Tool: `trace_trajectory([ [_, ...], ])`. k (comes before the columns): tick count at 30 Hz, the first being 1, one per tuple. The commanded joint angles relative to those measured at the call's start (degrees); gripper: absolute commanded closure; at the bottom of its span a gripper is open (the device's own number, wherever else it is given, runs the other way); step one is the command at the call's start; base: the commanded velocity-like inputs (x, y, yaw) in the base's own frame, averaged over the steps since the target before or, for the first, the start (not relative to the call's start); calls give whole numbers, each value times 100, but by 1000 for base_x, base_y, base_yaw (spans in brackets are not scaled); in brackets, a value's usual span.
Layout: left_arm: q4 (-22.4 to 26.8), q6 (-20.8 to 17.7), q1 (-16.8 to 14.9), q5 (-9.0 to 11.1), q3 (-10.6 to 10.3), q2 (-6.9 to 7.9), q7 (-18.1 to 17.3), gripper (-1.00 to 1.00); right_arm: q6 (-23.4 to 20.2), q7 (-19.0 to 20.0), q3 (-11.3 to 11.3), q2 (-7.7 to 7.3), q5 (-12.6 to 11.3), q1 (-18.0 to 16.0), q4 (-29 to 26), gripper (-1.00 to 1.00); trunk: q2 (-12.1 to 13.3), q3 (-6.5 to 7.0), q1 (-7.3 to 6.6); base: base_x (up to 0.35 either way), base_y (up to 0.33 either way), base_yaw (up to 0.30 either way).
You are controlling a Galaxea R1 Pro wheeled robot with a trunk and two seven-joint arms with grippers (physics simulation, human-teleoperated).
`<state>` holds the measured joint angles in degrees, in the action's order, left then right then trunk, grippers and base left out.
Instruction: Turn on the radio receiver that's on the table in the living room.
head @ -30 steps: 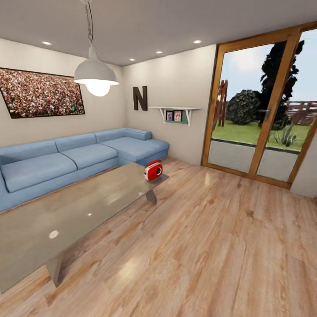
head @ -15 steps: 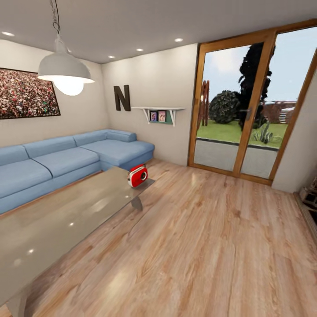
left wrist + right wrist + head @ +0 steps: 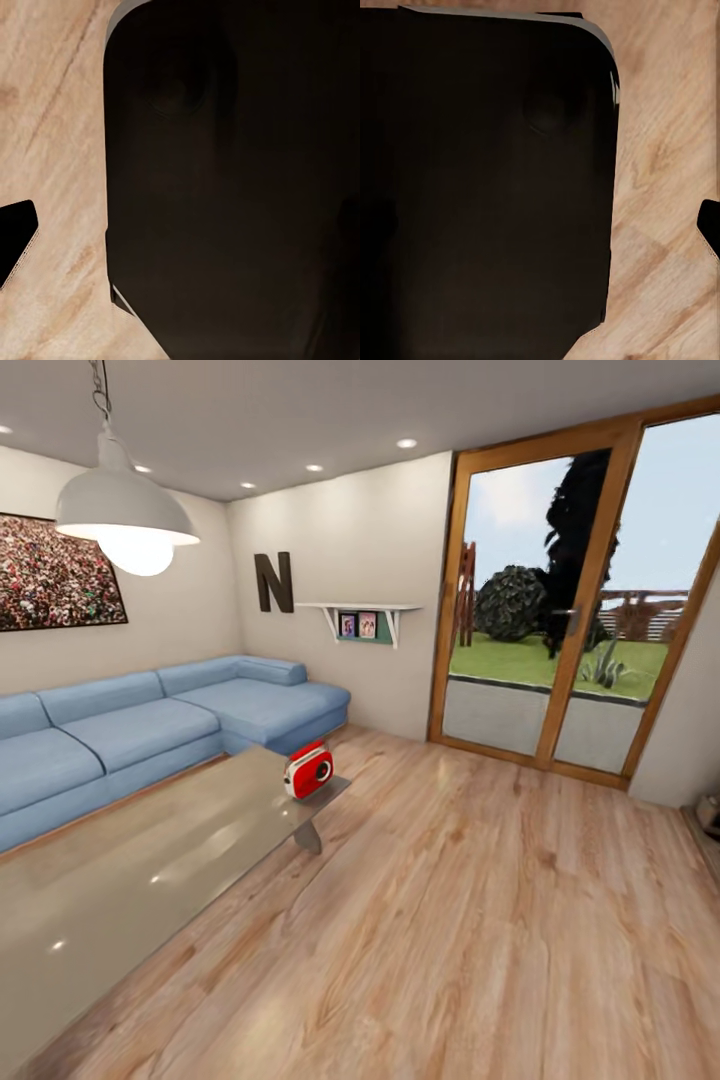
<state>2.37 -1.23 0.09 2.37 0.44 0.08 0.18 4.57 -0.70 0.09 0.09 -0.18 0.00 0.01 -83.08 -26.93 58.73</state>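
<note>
The small red retro radio receiver [image 3: 309, 770], with its white trim band, red top handle and round dial, stands upright at the far corner of the large low counter with a glossy grey-taupe top [image 3: 150, 870]. The dial faces out toward the open light wood floor [image 3: 470, 920]. Behind the counter runs a big blue L-shaped sofa [image 3: 150, 725] along the cream walls. A picture of a crowd [image 3: 55, 575] hangs above the sofa, and a big dark letter N [image 3: 273, 581] sits on the adjoining wall beside a small white shelf [image 3: 362, 616] holding two framed photos. A white dome pendant lamp [image 3: 125, 520] glows over the counter. To the right, tall wood-framed glass doors [image 3: 570, 610] look out on grass and dark bushes.

In both wrist views a broad dark rounded body [image 3: 232, 180] [image 3: 487, 180] hangs over the wooden floorboards, with a small black tip at the frame edge. I cannot tell whether the left pincer or the right pincer is open or closed.
</note>
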Motion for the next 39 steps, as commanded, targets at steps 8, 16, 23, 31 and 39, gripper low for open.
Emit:
trace_trajectory([
  [8,0,0,0,0,0,0,0,-100,0,0,0,0,0,0,2,-100,0,0,0,328,0,0],
  [16,8,0,0,0,0,-17,0,-100,2,0,1,0,3,0,1,-100,0,0,0,328,0,-1],
  [23,9,0,0,0,0,-17,0,-100,18,0,0,0,8,0,0,-100,0,0,0,328,0,-134],
  [31,9,0,0,0,0,-17,0,-100,18,0,0,0,17,0,4,-100,0,0,0,328,0,-231],
  [39,9,0,0,2,0,-17,0,-100,7,0,7,0,9,0,-1,-100,0,0,0,328,0,-95],
])
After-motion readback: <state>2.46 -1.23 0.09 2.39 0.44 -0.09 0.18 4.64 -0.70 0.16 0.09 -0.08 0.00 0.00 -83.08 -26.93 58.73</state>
